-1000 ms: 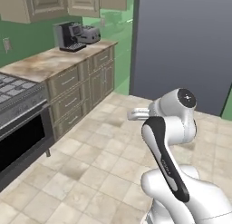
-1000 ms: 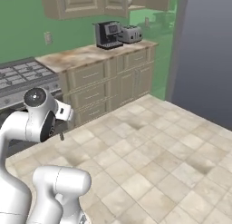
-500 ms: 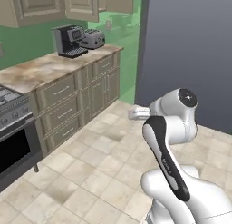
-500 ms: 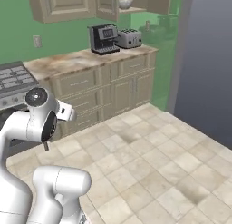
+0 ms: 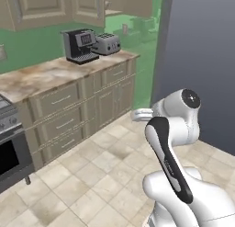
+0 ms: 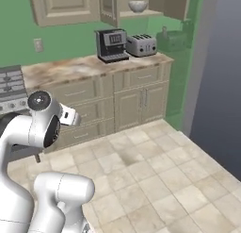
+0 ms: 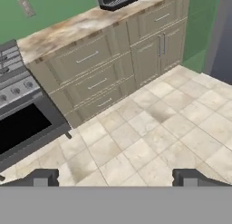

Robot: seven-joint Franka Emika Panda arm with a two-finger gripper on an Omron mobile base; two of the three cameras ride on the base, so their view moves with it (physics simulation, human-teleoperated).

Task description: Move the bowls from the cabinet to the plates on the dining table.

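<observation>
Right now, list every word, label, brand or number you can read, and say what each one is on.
No text is readable anywhere.
The coffee machine has a small front panel, too blurred to read.
The toaster shows no marking.
The wall outlet shows no lettering.
The stove knobs carry nothing legible.

Kitchen — stove [image 7: 18,100], coffee machine [image 5: 79,45].

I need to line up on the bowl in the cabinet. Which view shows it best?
The right base view: the pale bowl sits in plain sight on the open cabinet shelf above the toaster. The left base view gives the shelf edge-on, so I cannot make out a bowl there. The hand view looks down at the floor and drawers.
</observation>
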